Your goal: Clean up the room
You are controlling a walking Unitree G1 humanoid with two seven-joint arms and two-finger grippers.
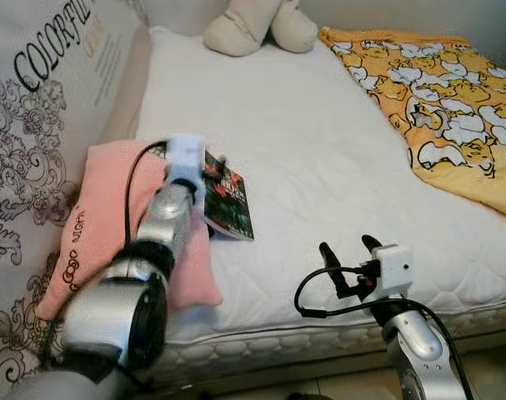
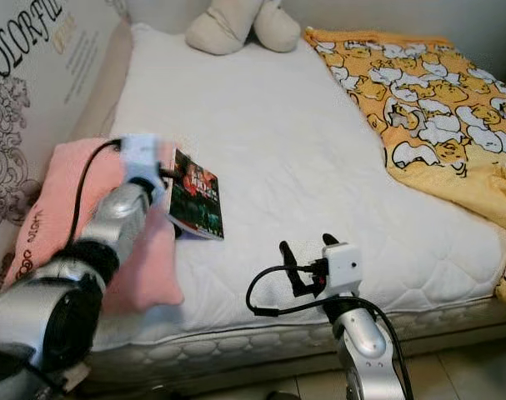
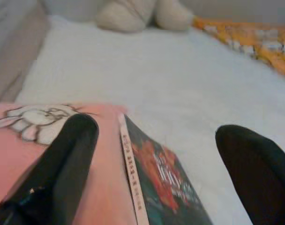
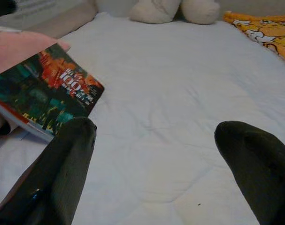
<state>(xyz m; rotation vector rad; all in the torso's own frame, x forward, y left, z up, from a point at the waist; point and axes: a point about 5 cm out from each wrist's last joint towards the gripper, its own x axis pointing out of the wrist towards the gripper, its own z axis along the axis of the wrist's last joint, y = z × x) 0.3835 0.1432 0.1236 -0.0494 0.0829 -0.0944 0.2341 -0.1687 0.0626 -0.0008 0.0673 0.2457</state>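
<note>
Straddling paperback book [image 1: 228, 197] with my left gripper [image 3: 156, 173], fingers spread, nothing pinched. Book lies on mattress [image 1: 319, 150], spine edge propped on pink pillow [image 1: 98, 217]. Looks light, stiff, glossy cover; best pinched across spine. Right gripper [image 1: 349, 258] spread, hovering near bed edge.

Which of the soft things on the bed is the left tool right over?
The pink pillow at the mattress's left edge; the yellow blanket and the beige plush toy lie far from the left tool.

We read "COLORFUL" on the patterned headboard cover [image 1: 36, 108], "GOOD NIGHT" on the pink pillow [image 1: 98, 208], and "100" on the book [image 4: 48, 96].
</note>
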